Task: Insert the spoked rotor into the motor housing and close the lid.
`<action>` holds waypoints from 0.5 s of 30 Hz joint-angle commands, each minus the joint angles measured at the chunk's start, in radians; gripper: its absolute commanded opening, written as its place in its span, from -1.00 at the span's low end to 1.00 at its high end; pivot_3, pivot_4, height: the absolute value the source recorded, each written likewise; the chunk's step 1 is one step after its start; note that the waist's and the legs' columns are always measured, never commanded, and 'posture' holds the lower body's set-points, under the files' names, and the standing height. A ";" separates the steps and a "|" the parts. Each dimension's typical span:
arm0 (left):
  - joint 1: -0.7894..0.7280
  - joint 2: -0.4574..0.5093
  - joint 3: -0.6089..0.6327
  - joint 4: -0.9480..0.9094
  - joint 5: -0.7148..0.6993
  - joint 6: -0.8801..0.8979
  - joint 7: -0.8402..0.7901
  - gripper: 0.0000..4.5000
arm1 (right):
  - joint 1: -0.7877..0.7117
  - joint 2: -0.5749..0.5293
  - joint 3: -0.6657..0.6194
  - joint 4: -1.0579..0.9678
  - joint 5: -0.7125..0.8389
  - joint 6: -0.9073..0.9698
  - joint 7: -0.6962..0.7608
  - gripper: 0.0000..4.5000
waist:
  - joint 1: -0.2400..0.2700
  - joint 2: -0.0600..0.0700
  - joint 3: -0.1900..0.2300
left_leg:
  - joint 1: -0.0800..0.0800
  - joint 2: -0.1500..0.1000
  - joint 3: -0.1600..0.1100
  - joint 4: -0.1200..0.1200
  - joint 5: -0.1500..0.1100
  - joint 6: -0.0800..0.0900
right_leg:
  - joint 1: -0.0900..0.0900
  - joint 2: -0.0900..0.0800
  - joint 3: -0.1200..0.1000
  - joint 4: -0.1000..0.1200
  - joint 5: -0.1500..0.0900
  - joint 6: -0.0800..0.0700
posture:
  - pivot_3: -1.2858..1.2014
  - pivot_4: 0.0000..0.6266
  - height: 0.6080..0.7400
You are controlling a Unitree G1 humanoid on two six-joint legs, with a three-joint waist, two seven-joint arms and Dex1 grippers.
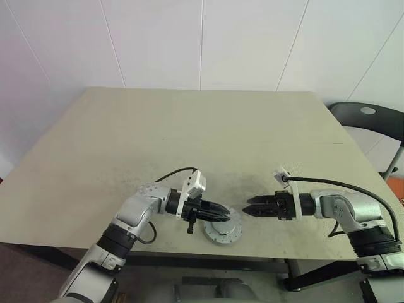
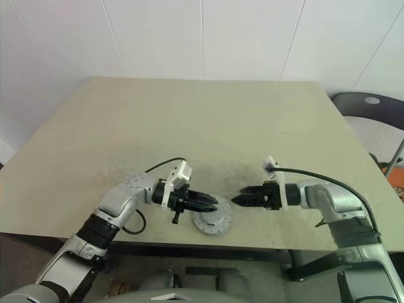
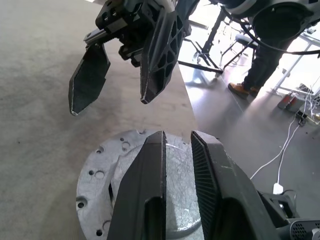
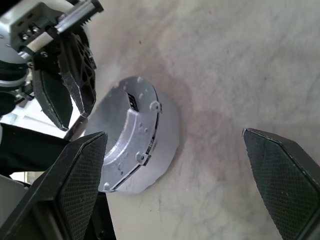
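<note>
Step in hand: the lid (image 4: pixel 131 131) is sitting on the motor housing (image 1: pixel 223 231) near the table's front edge, so the task is looking close to finished; what is left is judging whether the lid is seated flat all round.
Doing it well: if a press is needed, the left fingers are best placed to come down on the middle of the lid, squarely, so that it is not tipping to one side (the housing is lying close to the edge, so a sideways shove is risking a slide off).
Left gripper (image 1: pixel 218 214): fingers are slightly apart, gripping nothing, hovering just above the lid.
Right gripper (image 1: pixel 252 209): jaws are standing wide apart and empty, just beside the housing, pointing toward it.
Housing and contents: the lid is covering the top, so the windings are hidden; the spoked rotor is presumably inside, though I cannot tell.
Lid fit: in the right wrist view it is looking level on the housing rim, with small screw holes showing round its edge.
Table (image 1: pixel 189 139): it is carrying the assembled housing.
</note>
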 commanded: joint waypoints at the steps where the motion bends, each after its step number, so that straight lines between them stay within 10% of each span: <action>1: -0.025 0.013 -0.018 -0.003 0.027 -0.035 -0.028 -0.59 | -0.003 -0.015 -0.015 -0.085 0.075 0.124 -0.014 0.99 | 0.000 0.000 0.000 | 0.000 0.000 0.000 0.000 0.000 0.000 | 0.000 0.000 0.000 0.000 0.000 0.000 | 0.03 -1.00 1.00; 9: -0.037 0.040 -0.038 0.031 0.076 -0.084 -0.067 -0.59 | -0.019 0.018 -0.028 -0.147 0.190 0.414 -0.089 0.99 | 0.000 0.000 0.000 | 0.000 0.000 0.000 0.000 0.000 0.000 | 0.000 0.000 0.000 0.000 0.000 0.000 | 0.03 -1.00 1.00; 15: -0.047 0.050 -0.037 0.039 0.099 -0.124 -0.081 -0.59 | -0.059 0.266 -0.070 -0.086 0.058 0.451 -0.399 0.99 | -0.015 -0.002 -0.002 | 0.002 0.002 0.000 0.000 0.000 0.000 | 0.000 0.003 0.001 0.002 0.000 0.000 | 0.03 -1.00 1.00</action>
